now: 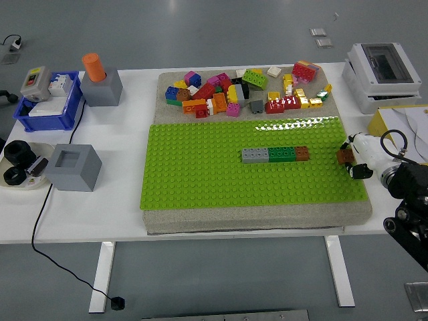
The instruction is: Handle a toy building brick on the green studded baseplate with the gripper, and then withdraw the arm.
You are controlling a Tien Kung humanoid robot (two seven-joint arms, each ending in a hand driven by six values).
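Note:
The green studded baseplate (pixel 200 167) lies on a grey mat in the middle of the table. On it stands a short row of bricks (pixel 275 154): grey, green, then brown at the right end. My right hand (pixel 353 159) comes in from the right and hovers at the baseplate's right edge, its black fingers (pixel 364 144) curled around a small brown brick (pixel 344 156). That brick is a little right of the row and apart from it. No left arm shows.
A heap of loose coloured bricks (pixel 244 90) lies on the mat behind the baseplate. At the left stand a grey hollow block (pixel 73 167), a grey block with an orange cylinder (pixel 100 80) and a blue bin (pixel 47 107). A white electrical box (pixel 384 73) sits at the back right.

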